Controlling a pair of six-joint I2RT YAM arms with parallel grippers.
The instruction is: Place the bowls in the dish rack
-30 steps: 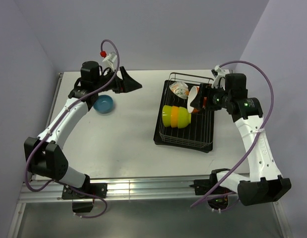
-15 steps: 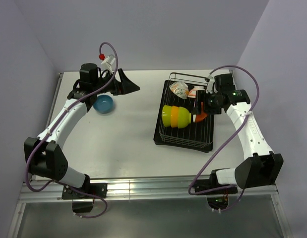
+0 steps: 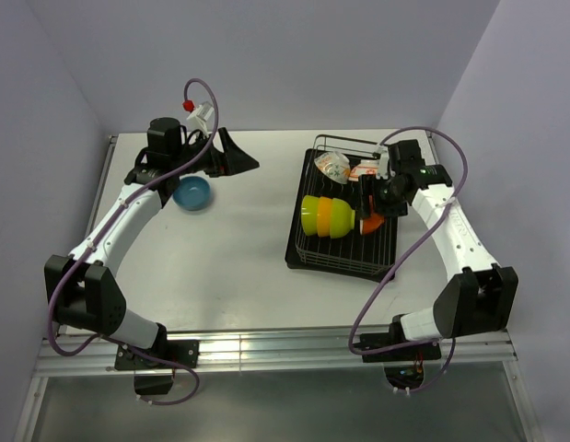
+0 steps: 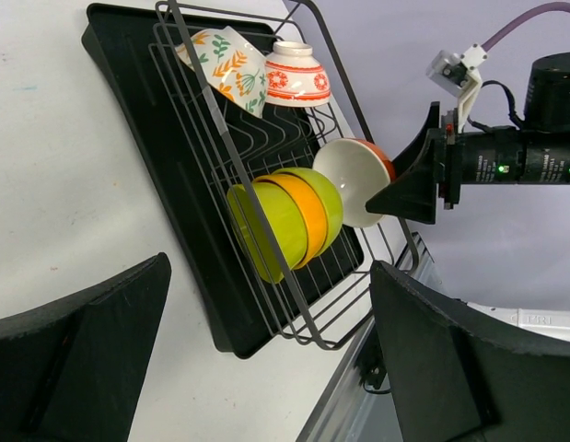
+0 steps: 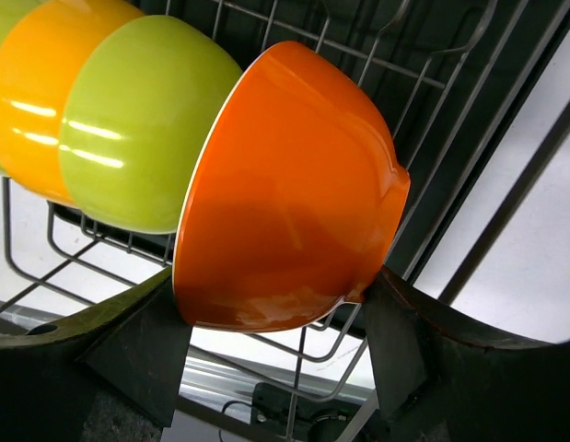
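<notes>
White table [image 3: 229, 249]: salmon-red bowl [image 5: 285, 184] now lower in dish rack [image 3: 344, 250], between right jaws; left jaws wide

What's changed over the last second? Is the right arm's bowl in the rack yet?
The right jaws carried the red-orange bowl toward the near side and down into the dish rack, beside the lime green bowl; the arm's elbow folded in. The bowl is still gripped, not let go. The left jaws stay open above the table, and the blue bowl has not moved.
</notes>
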